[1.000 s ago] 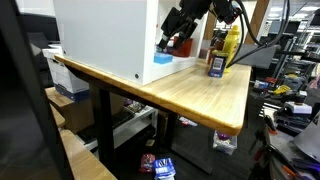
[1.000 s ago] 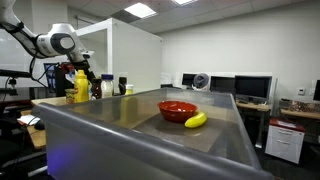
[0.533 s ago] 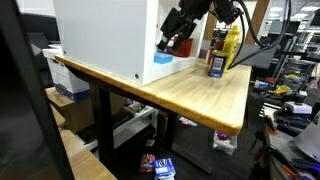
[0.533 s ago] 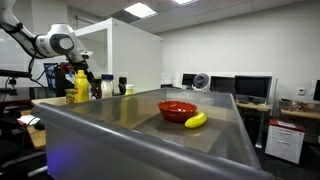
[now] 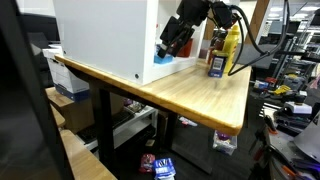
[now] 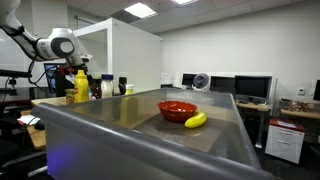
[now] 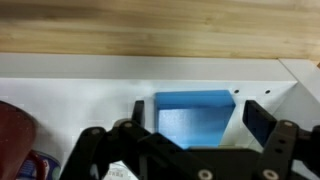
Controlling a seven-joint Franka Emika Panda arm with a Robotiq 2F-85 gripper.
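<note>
Wooden worktop (image 5: 200,95) carries a white enclosure (image 5: 105,35) and yellow bottle (image 5: 231,45). Jaws hang spread, empty, above a blue box (image 7: 195,110).

A white, rounded arm (image 6: 45,42) (black cable (image 5: 246,40) looped alongside) carries a black, angular tool (image 5: 168,46).

An exterior view sits low off the tabletop (image 5: 200,95) corner, mid range, facing the white box (image 5: 105,35) and yellow bottle (image 5: 232,45). An exterior view far behind a grey bin (image 6: 120,140) shares both. The wrist view looks close down on the blue block (image 7: 193,118).
</note>
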